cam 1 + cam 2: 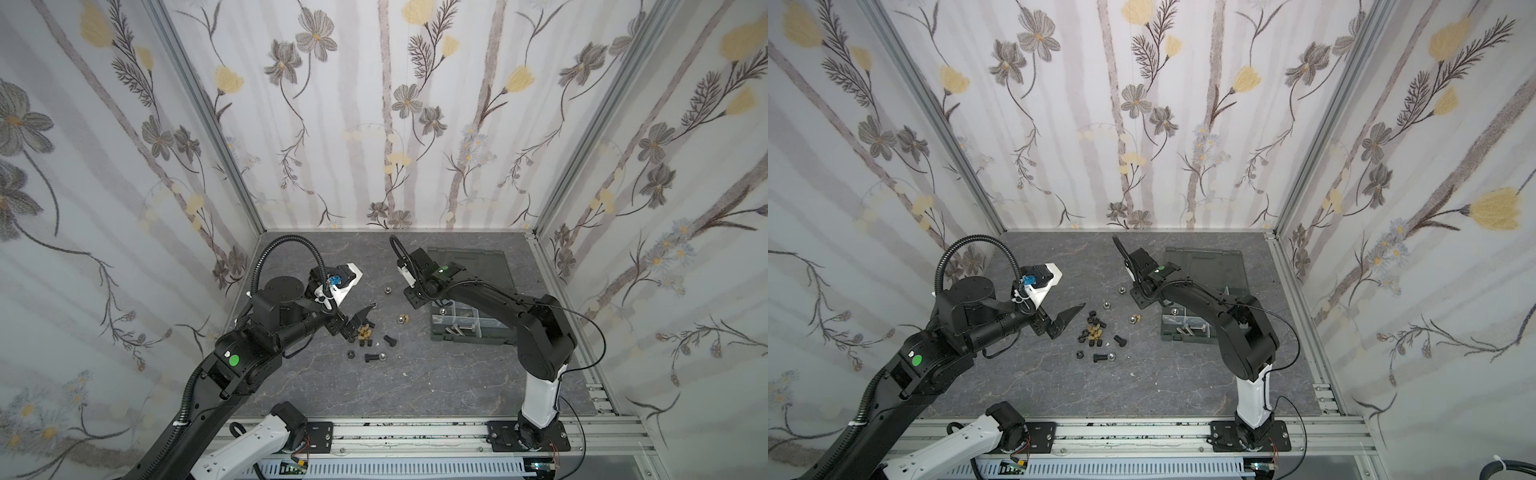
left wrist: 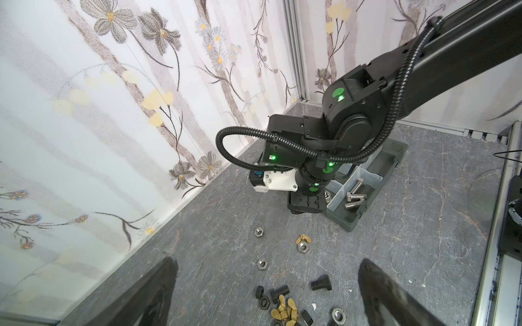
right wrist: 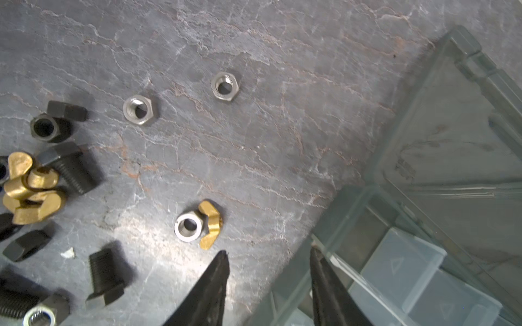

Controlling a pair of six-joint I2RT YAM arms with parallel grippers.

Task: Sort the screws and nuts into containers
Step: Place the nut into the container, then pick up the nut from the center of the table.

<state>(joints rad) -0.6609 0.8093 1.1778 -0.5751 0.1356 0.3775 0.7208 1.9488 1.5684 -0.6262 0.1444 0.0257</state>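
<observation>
Loose screws and nuts lie mid-table: black bolts [image 1: 390,340] [image 3: 106,279], silver hex nuts [image 3: 139,110] [image 3: 225,86] [image 2: 261,263], black nuts and a heap of brass wing nuts [image 3: 31,189] [image 2: 284,309]. One silver nut [image 3: 188,223] touches a brass wing nut [image 3: 210,223]. The containers are compartments of a dark grey organizer box [image 1: 469,337] [image 2: 350,225]; silver screws [image 2: 356,194] [image 1: 457,331] lie in one. My right gripper [image 3: 268,252] hangs open and empty over the box's left edge. My left gripper [image 2: 267,259] [image 1: 1065,322] stands wide open above the heap, holding nothing.
The box's open lid [image 1: 478,266] lies flat behind it toward the back wall. Patterned walls close the grey table [image 1: 415,386] on three sides, and a metal rail [image 1: 415,432] runs along the front. A small white chip [image 3: 67,253] lies among the parts.
</observation>
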